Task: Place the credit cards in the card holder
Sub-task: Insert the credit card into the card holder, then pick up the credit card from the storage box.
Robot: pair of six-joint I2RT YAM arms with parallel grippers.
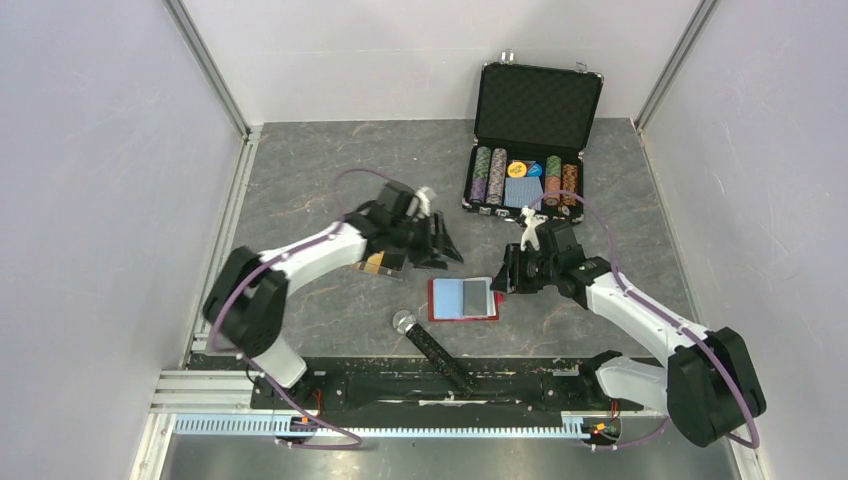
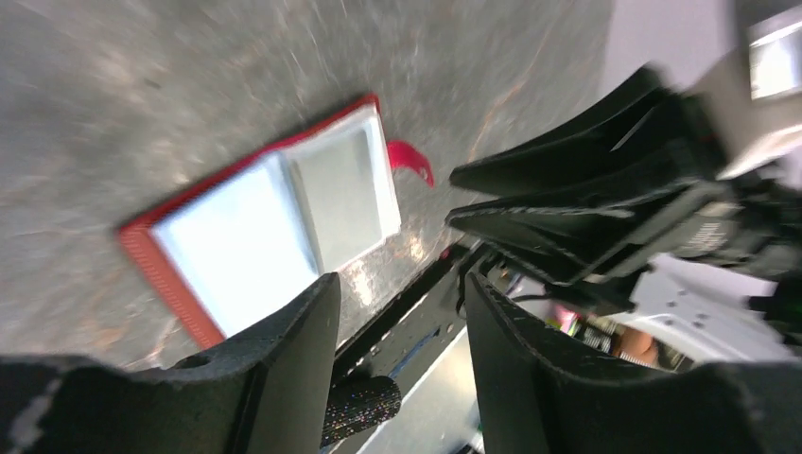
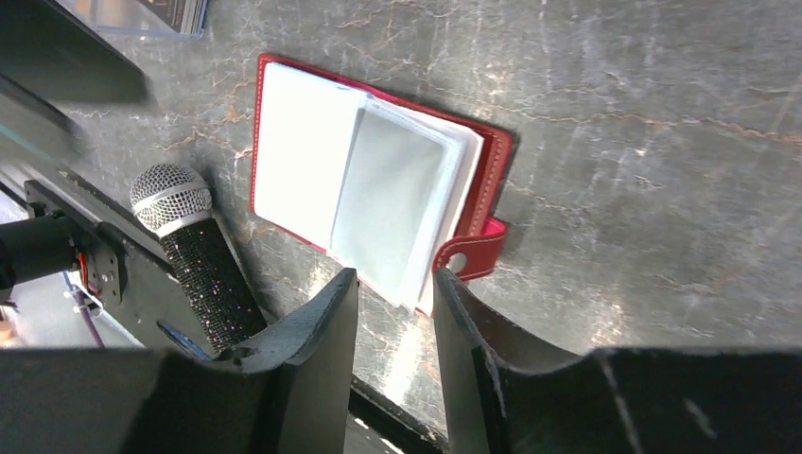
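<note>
Open card holder (image 1: 463,298), flat mid-table between both arms, visible sleeves empty; credit cards (image 1: 376,263), apparently the gold stack beneath the left arm, none loaded yet; left gripper (image 2: 399,312) moderately parted, empty; right gripper (image 3: 394,293) narrowly parted, empty.

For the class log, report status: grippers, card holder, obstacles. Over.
Left gripper, right gripper open, empty. Card holder lies open, flat. Microphone close beside it.

We counted one card holder (image 1: 463,298), one microphone (image 1: 425,340) and one poker-chip case (image 1: 530,110) holding four rows of chips (image 1: 489,175) and one blue deck (image 1: 522,191). The credit cards (image 1: 374,263) showed as one orange-gold patch, and we could not tell their number.
</note>
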